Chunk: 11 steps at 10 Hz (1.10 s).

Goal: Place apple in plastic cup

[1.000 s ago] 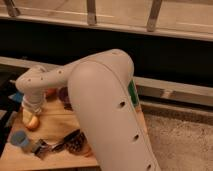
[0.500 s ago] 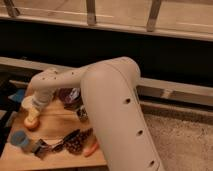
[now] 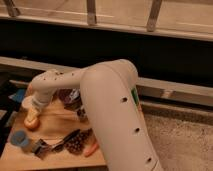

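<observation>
The apple (image 3: 30, 123) sits on the wooden tabletop (image 3: 55, 125) near its left edge, at about nine o'clock from the middle of the board. It is yellow-orange with a reddish side and stands outside the cup.

In the camera view, the gripper (image 3: 33, 113) hangs right over the apple, at twelve o'clock from it, with the pale wrist pointing down at the fruit. The jaws stand wide; I cannot tell whether they touch the apple's skin.

The plastic cup (image 3: 20, 138), small and light blue, stands upright at about seven o'clock from the apple, near it but apart. At three o'clock from the cup lies a grey metal tool (image 3: 41, 148). Further along at three o'clock is a dark brown lump (image 3: 77, 142), and the carrot (image 3: 91, 149) lies just beside it. A red-brown bowl (image 3: 66, 96) stands at about two o'clock from the apple, partly hidden by the arm (image 3: 117, 110), which fills the middle of the view.
</observation>
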Each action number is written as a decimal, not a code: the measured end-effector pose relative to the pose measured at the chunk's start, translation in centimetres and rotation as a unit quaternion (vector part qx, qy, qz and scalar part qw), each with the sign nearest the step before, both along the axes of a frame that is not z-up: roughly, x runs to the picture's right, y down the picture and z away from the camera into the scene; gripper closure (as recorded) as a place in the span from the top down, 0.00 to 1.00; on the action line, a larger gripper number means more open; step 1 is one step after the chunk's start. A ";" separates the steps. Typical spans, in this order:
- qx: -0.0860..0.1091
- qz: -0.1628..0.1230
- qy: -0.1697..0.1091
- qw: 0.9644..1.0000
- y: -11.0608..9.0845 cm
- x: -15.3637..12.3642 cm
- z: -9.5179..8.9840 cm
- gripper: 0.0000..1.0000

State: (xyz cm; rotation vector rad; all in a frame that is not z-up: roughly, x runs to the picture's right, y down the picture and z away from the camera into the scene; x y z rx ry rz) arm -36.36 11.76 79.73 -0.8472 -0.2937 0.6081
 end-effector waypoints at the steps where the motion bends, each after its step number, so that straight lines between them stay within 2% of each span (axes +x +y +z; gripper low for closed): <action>1: -0.004 0.000 -0.006 1.000 0.4 -0.6 0.2 0.78; 6: -0.016 0.000 -0.032 0.999 1.9 -3.4 1.0 0.78; 11: -0.017 -0.008 -0.033 0.999 2.2 -4.6 1.6 0.78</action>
